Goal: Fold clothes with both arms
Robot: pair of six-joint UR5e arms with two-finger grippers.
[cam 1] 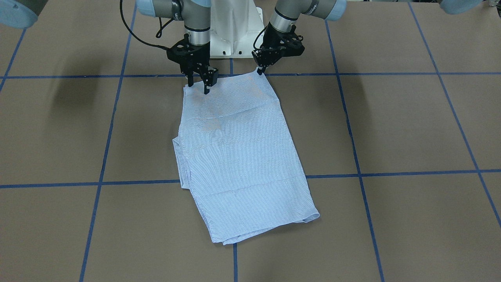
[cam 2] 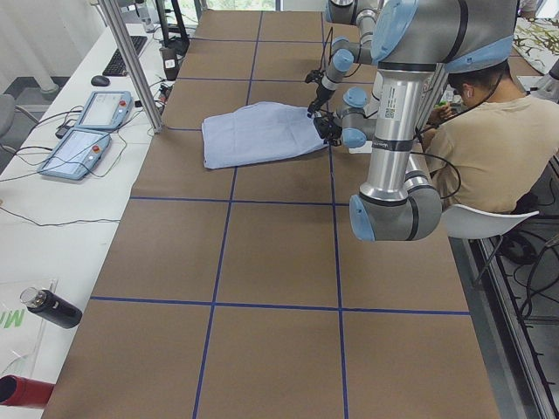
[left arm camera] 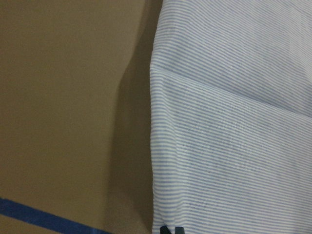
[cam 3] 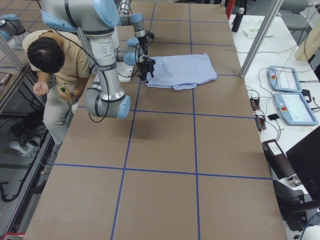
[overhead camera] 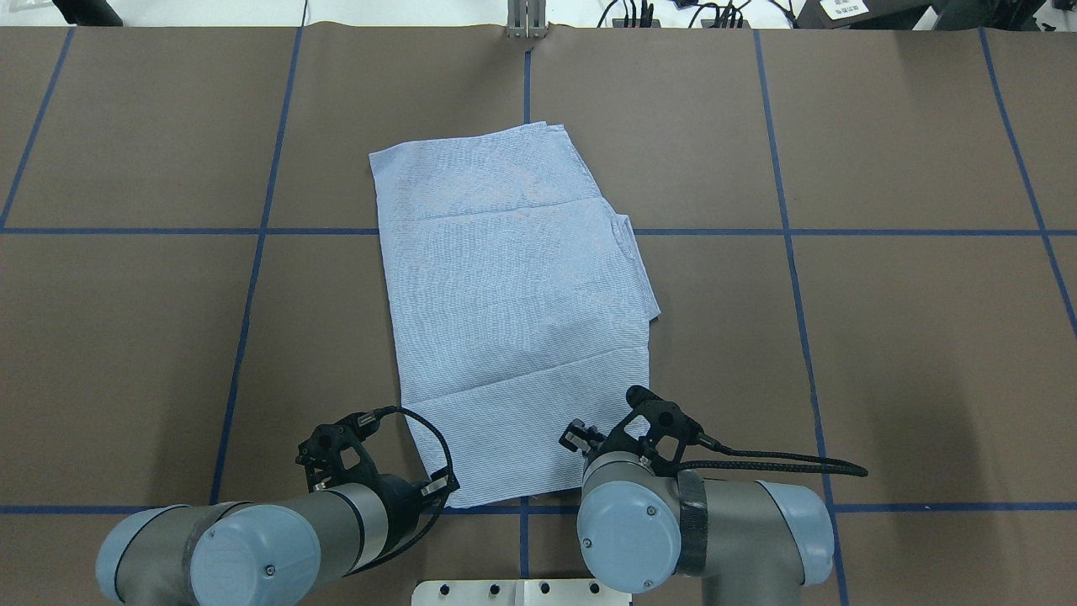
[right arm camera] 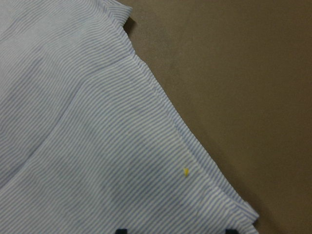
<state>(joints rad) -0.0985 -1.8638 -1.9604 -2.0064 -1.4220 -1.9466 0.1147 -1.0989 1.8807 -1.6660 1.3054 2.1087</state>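
Finely striped shirt (cam 1: 242,156), folded flat oblong; left hand (cam 1: 260,70) pinching corner, right hand (cam 1: 199,85) fingers apart.

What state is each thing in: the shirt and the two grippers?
shirt: folded into a rectangle, lying flat, one robot-side corner pinched.
left gripper: shut on that corner of the shirt.
right gripper: open, fingers apart over the shirt's other robot-side corner.
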